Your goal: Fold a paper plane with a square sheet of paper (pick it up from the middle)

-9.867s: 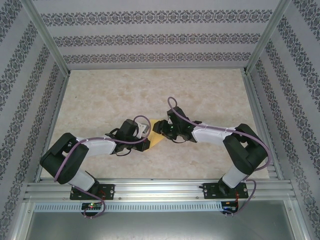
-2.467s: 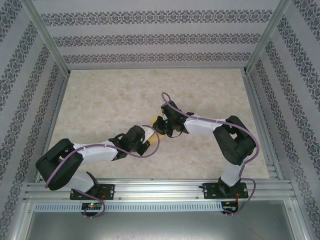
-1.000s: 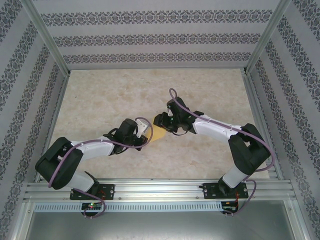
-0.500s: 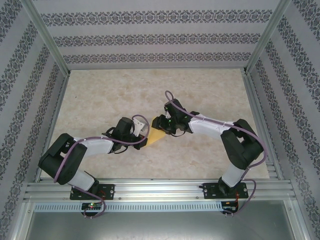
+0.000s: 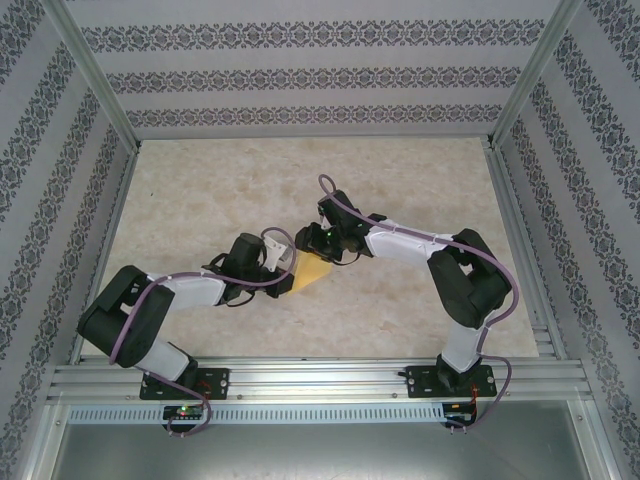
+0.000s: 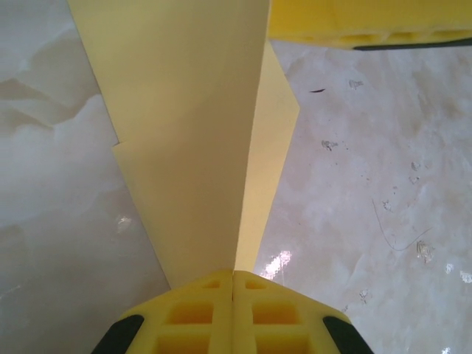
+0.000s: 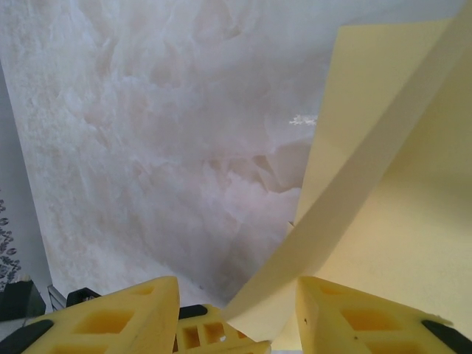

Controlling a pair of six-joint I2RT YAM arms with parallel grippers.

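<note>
While left gripper [image 6: 233, 284] clamps paper plane [image 6: 192, 147] edge; right gripper [image 7: 236, 295] released, astride fold; table [image 5: 420, 190] wide around.

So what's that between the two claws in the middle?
A folded yellow paper, seen from the top camera. The left gripper is pinched shut on it; the right gripper is open.

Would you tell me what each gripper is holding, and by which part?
The left gripper pinches the folded yellow paper at its crease; the right gripper is open, holding nothing.
</note>
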